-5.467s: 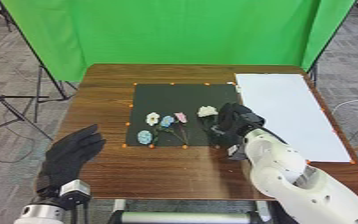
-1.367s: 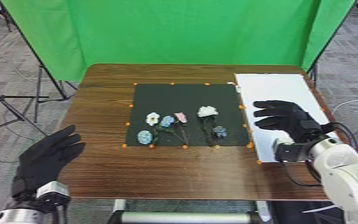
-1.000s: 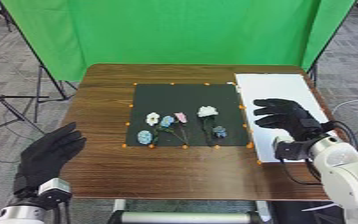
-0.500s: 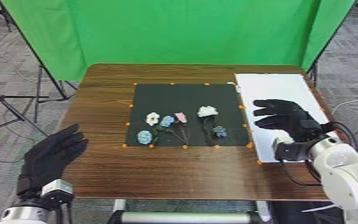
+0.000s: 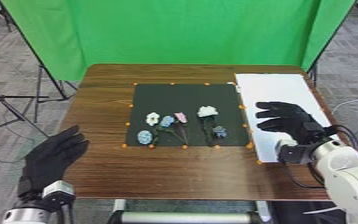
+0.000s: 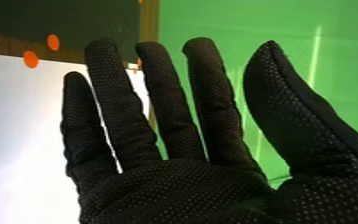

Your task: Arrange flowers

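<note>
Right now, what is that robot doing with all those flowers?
Neither of the robot's hands is holding a flower at this moment. The right hand is open over the white sheet, and the left hand is open near the left edge of the table. The flowers lie on the dark mat: white, blue and pink ones, mostly side by side with their heads pointing away from the robot.

Saw pink, blue and white on the flowers [image 5: 207, 111], black on the mat [image 5: 184, 95], speckled black on the right hand [image 5: 287, 118], streaked brown on the table [image 5: 162, 172], green on the backdrop [image 5: 184, 32].
</note>
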